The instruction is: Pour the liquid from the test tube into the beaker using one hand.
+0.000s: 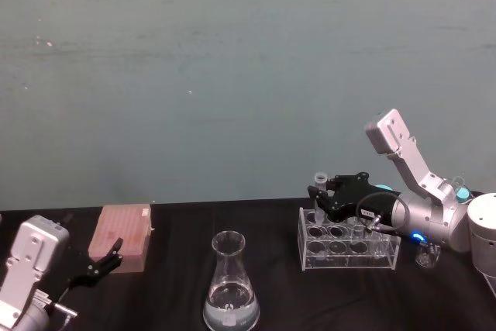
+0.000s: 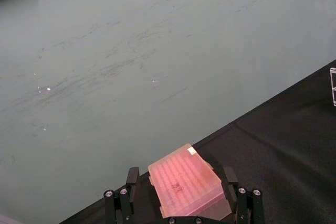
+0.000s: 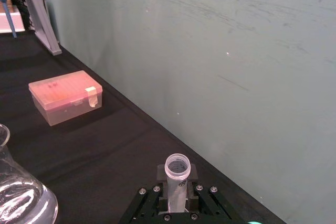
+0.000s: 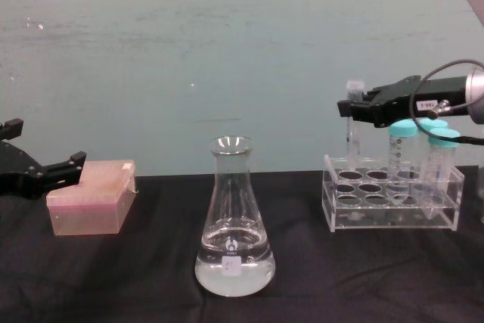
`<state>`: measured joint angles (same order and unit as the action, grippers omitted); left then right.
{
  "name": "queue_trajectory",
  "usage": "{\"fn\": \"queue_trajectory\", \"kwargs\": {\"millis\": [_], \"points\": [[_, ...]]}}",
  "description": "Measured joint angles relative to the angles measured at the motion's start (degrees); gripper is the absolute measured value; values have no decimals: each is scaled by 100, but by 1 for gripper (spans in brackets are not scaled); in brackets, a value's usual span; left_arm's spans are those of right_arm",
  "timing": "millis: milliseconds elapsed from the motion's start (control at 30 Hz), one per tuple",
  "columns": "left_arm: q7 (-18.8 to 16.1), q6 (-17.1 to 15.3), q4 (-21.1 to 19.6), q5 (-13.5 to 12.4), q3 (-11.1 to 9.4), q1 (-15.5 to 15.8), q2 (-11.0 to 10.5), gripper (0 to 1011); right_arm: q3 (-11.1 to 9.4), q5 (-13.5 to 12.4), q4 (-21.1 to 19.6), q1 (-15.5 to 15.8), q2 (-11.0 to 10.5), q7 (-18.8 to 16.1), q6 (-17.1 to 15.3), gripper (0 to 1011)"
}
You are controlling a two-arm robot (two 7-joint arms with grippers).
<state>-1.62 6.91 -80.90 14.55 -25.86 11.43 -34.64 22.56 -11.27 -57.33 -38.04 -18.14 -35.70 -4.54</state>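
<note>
Chest view showed the right tool [image 4: 354,111] clamped on the test tube [image 4: 352,130], which stood upright with its lower end still in the left-end well of the clear rack [image 4: 393,202], beside three teal-capped tubes [image 4: 403,153]. The right wrist view looked down on the tube's open rim [image 3: 177,165] between the tool's fingers [image 3: 192,171]. The beaker [image 4: 233,221] stood well apart toward the table's [image 4: 378,277] middle, nearer the robot, already holding a shallow pool of clear liquid [image 4: 234,270]; how much liquid was in the tube could not be made out. The left tool [image 4: 45,172] rested idle with its fingers apart by the pink box [image 4: 94,194] at the table's left. Judged from here, the step in hand was lifting the tube clear of the rack. A lift off vertical could drag the light rack or knock the neighbouring capped tubes. The tube was uncapped, so any tilt on the way across would spill before the beaker. The beaker's neck was narrow: a rim set off-centre would pour down the outside, and a hard nudge might tip it. The smooth plastic could also slip in the grip as it was tilted.
</note>
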Motion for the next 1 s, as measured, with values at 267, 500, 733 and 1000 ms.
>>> {"fn": "queue_trajectory", "kwargs": {"millis": [267,500,733,1000], "points": [[0,0,0,0,0,0,0,1000,140,-92,50,-58,1,-14,32,199],[0,0,0,0,0,0,0,1000,245,-163,104,-80,-12,-14,41,199],[0,0,0,0,0,0,0,1000,347,-219,203,-106,-35,-10,64,199],[0,0,0,0,0,0,0,1000,424,-266,287,-127,-57,-4,102,199]]}}
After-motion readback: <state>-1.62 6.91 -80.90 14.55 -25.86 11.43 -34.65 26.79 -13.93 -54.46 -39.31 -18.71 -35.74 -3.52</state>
